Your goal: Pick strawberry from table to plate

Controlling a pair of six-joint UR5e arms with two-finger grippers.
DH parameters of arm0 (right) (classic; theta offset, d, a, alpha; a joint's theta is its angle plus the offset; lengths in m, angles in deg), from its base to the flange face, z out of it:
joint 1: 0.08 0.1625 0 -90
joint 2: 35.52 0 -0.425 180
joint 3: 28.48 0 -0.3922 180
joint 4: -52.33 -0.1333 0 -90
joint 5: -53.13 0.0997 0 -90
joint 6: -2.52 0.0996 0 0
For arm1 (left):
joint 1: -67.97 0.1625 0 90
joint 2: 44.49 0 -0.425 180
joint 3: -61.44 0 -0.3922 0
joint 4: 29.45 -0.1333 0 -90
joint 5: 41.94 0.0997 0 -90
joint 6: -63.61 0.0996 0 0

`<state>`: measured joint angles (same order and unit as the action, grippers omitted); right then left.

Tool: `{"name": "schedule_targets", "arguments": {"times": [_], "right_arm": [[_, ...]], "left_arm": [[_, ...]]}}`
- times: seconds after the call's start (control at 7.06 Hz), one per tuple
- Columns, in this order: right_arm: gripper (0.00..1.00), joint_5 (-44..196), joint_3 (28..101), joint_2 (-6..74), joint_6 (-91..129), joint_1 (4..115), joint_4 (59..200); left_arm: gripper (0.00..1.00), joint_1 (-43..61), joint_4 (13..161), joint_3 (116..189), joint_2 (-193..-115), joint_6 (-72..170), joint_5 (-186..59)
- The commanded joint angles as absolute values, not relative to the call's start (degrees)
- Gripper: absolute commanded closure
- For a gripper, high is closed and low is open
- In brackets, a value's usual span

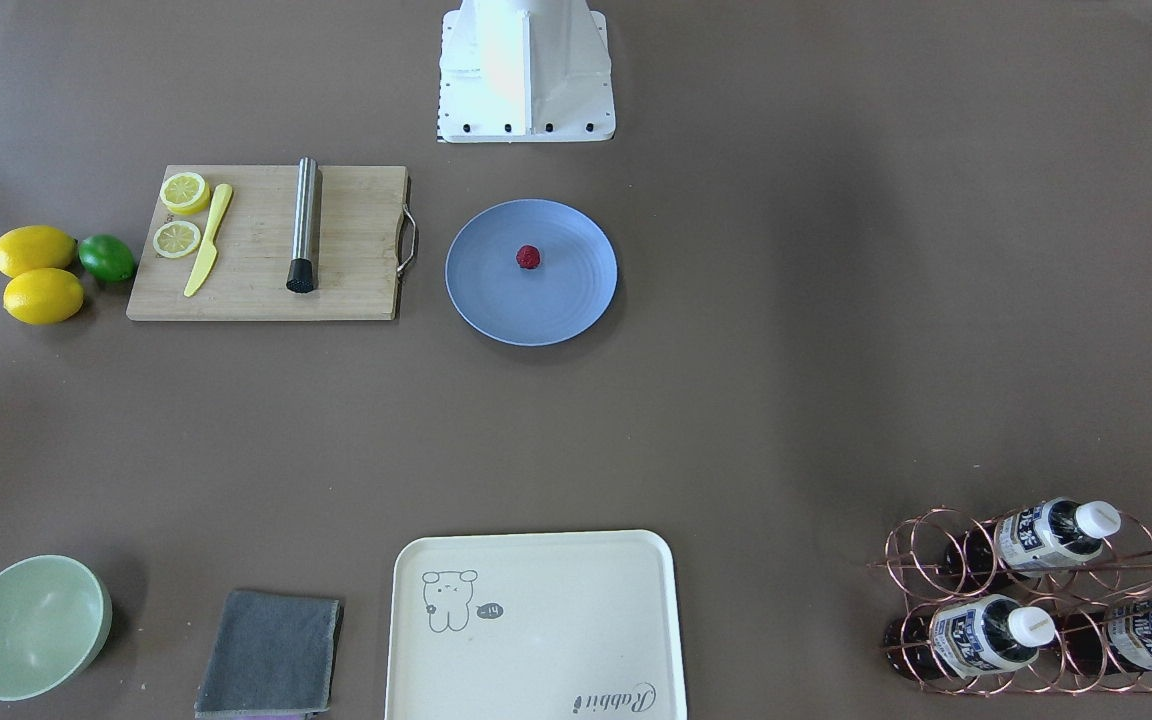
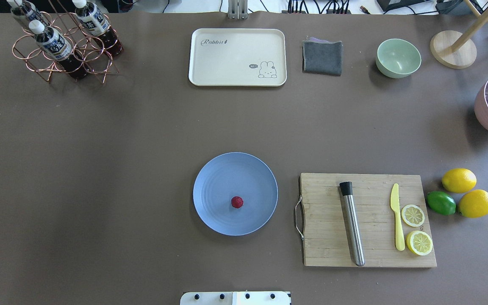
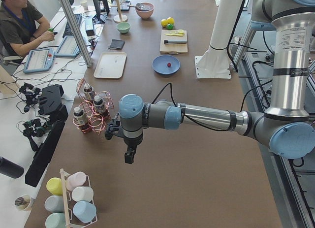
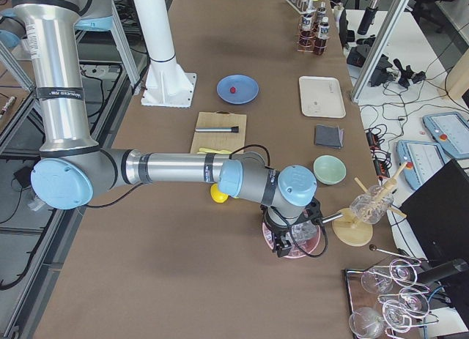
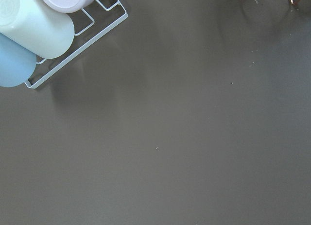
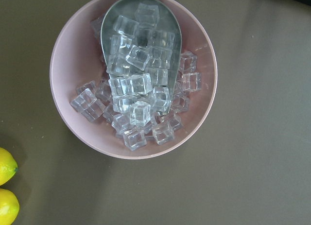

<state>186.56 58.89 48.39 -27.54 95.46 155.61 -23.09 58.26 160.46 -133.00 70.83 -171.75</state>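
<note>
The small dark-red strawberry point(image 2: 237, 202) point(image 1: 528, 257) lies on the light-blue plate point(image 2: 214, 178) point(image 1: 566, 305), a little off its centre, in the middle of the brown table point(image 2: 142, 127). Nothing touches it. Neither gripper appears in the overhead or front views. My left gripper point(image 3: 129, 158) hangs above bare table at the left end, far from the plate. At the opposite end, my right gripper point(image 4: 287, 245) hovers over a pink bowl of ice cubes point(image 6: 133, 74). Both show only in the side views, so I cannot tell whether they are open or shut.
Right of the plate lies a wooden cutting board point(image 2: 369, 220) with a steel muddler point(image 2: 352, 222), a yellow knife and lemon slices. Beyond it are lemons point(image 2: 458, 180) and a lime. At the far edge: cream tray point(image 2: 237, 57), grey cloth, green bowl point(image 2: 398, 58), bottle rack point(image 2: 64, 42).
</note>
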Motion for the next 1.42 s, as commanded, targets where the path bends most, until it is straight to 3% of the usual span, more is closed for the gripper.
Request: {"name": "schedule_targets", "arguments": {"times": [0.0,1.28], "right_arm": [[0.00,186.64,58.88,48.32,-27.54,95.37,155.60],[0.00,186.64,59.41,48.32,-27.19,95.46,155.60]], "left_arm": [[0.03,-23.08,58.26,160.32,-132.99,70.82,-171.75],[0.03,-23.00,58.26,159.88,-132.99,70.64,-171.75]]}}
